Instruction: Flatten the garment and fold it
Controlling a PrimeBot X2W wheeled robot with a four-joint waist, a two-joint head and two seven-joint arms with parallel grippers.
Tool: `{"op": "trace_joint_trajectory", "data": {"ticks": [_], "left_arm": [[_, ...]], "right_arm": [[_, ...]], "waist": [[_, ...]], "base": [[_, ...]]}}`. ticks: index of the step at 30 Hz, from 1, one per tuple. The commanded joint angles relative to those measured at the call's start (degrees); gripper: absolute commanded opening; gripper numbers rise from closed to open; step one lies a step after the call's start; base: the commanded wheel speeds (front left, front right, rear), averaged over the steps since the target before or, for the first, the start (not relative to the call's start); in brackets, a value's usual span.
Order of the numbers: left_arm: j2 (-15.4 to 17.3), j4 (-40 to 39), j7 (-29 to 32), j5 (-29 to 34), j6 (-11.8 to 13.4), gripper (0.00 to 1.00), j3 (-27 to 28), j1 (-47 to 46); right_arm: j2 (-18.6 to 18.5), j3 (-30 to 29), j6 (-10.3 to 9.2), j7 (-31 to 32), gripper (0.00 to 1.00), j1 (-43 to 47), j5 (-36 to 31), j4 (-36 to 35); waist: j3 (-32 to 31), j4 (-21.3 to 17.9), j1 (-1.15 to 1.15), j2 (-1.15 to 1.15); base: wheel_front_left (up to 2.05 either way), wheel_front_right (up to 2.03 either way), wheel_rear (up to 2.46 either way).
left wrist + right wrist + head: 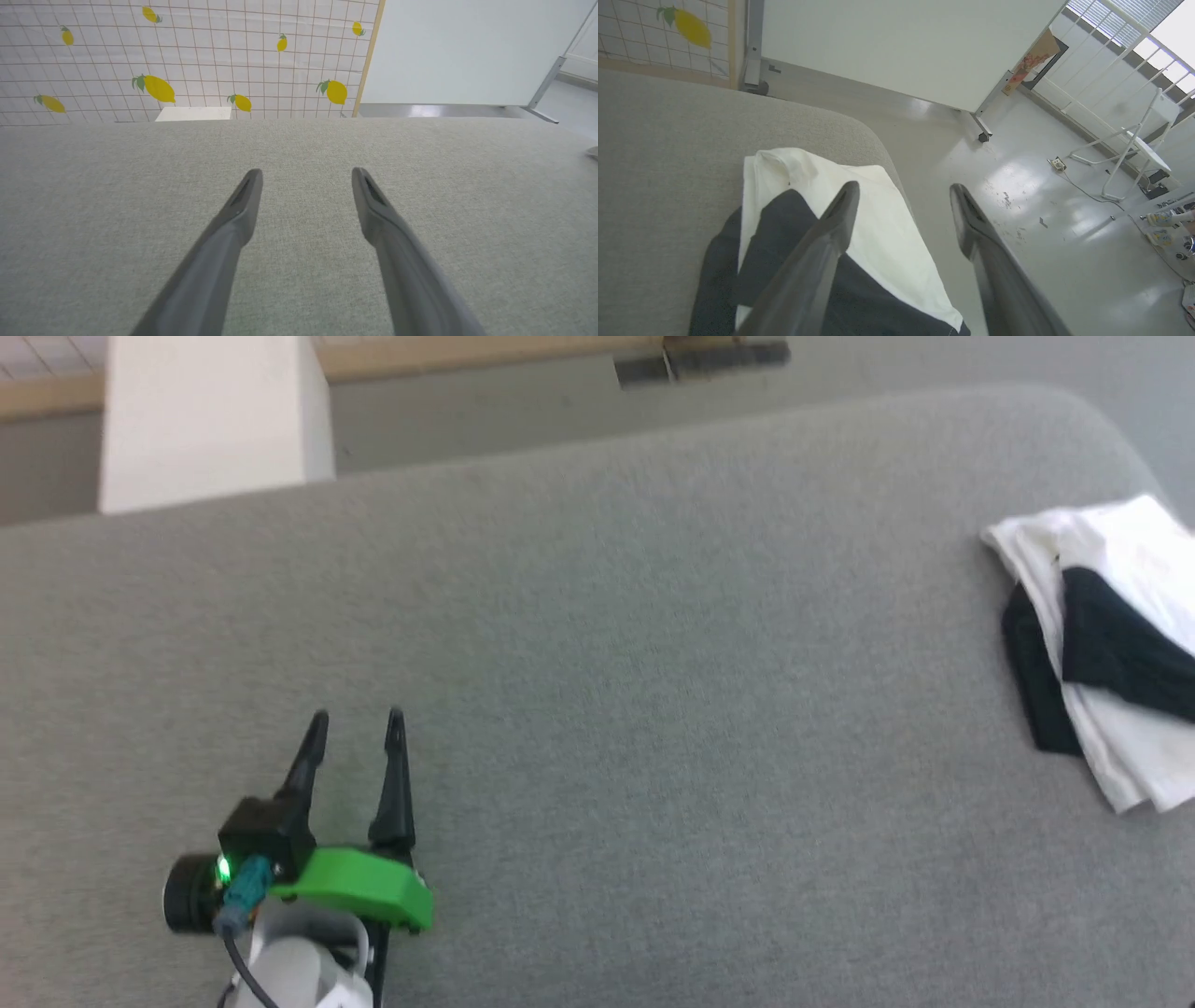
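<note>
- The garment [1111, 644] [878, 224], a soft white-and-black T-shirt, lies folded at the rounded corner of the grey fabric worktop [653, 663].
- The right gripper [904, 185] has its fingers apart and empty, one over the garment and the other past the worktop's edge over the floor [1017, 210].
- The left gripper [356, 717] [307, 171] has its fingers apart over bare worktop, well apart from the garment.

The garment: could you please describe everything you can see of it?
The garment is soft white cloth with black sections, folded into a compact layered bundle, slightly rumpled. It lies flat on the grey pad, by its rounded right corner. The open right tool hangs over it; it is not touching it.
</note>
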Motion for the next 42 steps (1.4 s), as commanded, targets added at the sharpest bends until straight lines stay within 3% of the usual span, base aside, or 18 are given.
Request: {"op": "trace_joint_trajectory", "data": {"ticks": [1,12,15,26,42], "left_arm": [[-0.3,0.3,-0.5,-0.5,0.4,1.0,0.0,1.0],[-1.1,2.7,-0.7,-2.7,0.5,1.0,-0.3,4.6],[-1.2,3.1,-0.7,-3.0,0.4,1.0,-0.4,4.9],[-1.6,4.2,-0.7,-3.2,0.3,1.0,-1.3,5.1],[-1.9,4.4,-0.7,-3.3,0.8,1.0,-1.9,6.0]], "right_arm": [[1.5,0.0,-0.12,-1.3,1.0,2.3,1.7,-2.3],[13.2,6.7,-0.12,-6.1,1.0,23.1,12.4,-25.7],[15.4,9.4,-0.12,-6.2,1.0,26.2,13.0,-28.8],[18.3,13.3,-0.12,-7.7,1.0,31.0,12.9,-30.0],[18.5,14.6,-0.12,-9.0,1.0,33.4,16.6,-28.1]], "waist": [[-8.2,4.0,0.0,0.0],[-15.0,9.9,0.0,0.0],[-15.7,11.3,0.0,0.0],[-16.4,14.9,0.0,0.0],[-16.5,14.8,0.0,0.0]], "base": [[0.0,0.0,0.0],[0.0,0.0,0.0],[0.0,0.0,0.0],[0.0,0.0,0.0],[0.0,0.0,0.0]]}}
